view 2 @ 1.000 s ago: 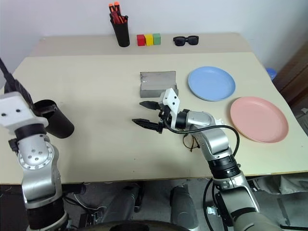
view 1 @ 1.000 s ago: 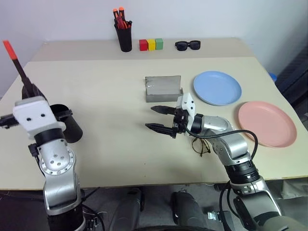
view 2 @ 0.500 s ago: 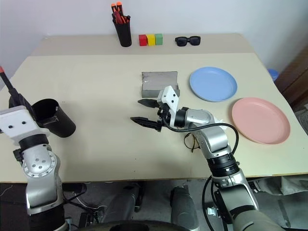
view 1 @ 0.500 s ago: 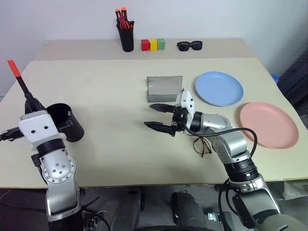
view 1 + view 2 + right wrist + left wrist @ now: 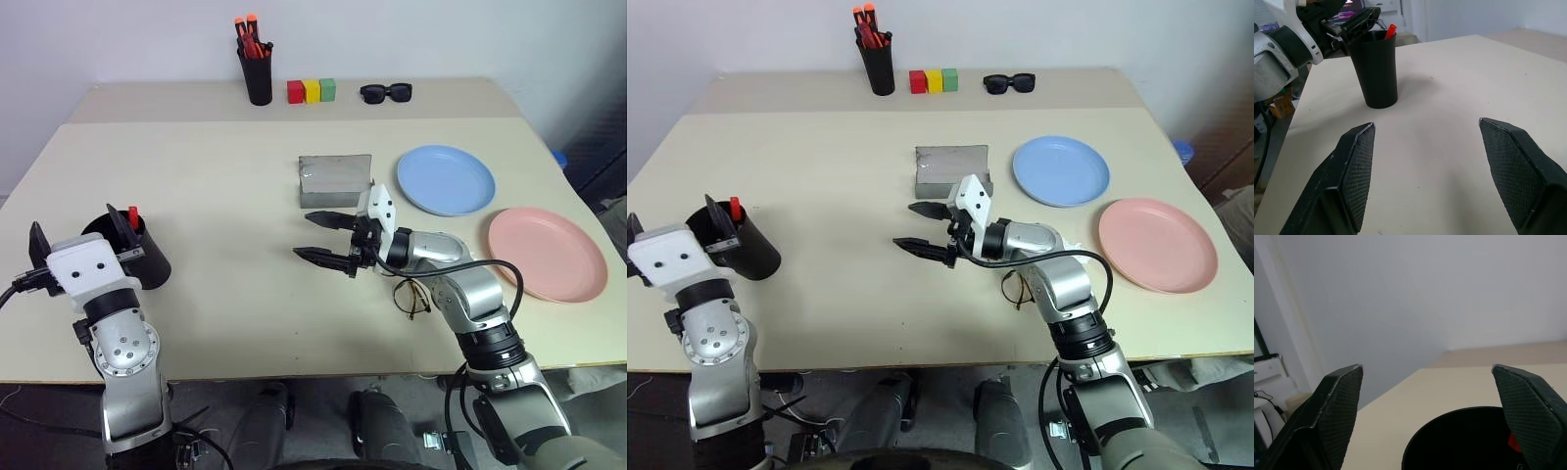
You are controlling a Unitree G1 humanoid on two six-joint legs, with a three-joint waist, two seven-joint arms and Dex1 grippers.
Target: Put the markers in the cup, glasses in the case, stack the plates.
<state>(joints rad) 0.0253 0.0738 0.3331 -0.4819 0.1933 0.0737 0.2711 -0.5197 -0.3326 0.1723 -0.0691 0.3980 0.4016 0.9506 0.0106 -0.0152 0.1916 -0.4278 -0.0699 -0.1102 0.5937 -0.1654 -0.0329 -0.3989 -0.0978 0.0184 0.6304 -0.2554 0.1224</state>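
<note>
markers: one red-tipped marker [image 5: 735, 209] stood in the cup [image 5: 743, 252], tip poking over the rim. The second, white-bodied one I couldn't find.
cup: upright at 9 o'clock on the desk [image 5: 225, 206], near the edge.
left tool [image 5: 1437, 416]: fingers spread wide, nothing between them, hovering just over the cup mouth.
right tool [image 5: 326, 239]: fingers wide apart, empty, hanging level over desk centre, pointing toward 9 o'clock.
glasses [image 5: 411, 297]: lay on the desk at about 4 o'clock from centre, partly under the right forearm. Not in the case.
case [image 5: 334, 180]: open, just past centre toward 12 o'clock, beside the blue plate. Couldn't see inside.
plates: blue plate [image 5: 443, 179] at 2 o'clock, pink plate [image 5: 545, 252] at 3 o'clock, close together, not stacked.
progress: judged one marker done. Left: second marker if still out, glasses, plate stack.
extras: tall cup of markers [image 5: 256, 62], coloured blocks [image 5: 311, 91], sunglasses [image 5: 385, 93] along the 12 o'clock edge, untouched.
</note>
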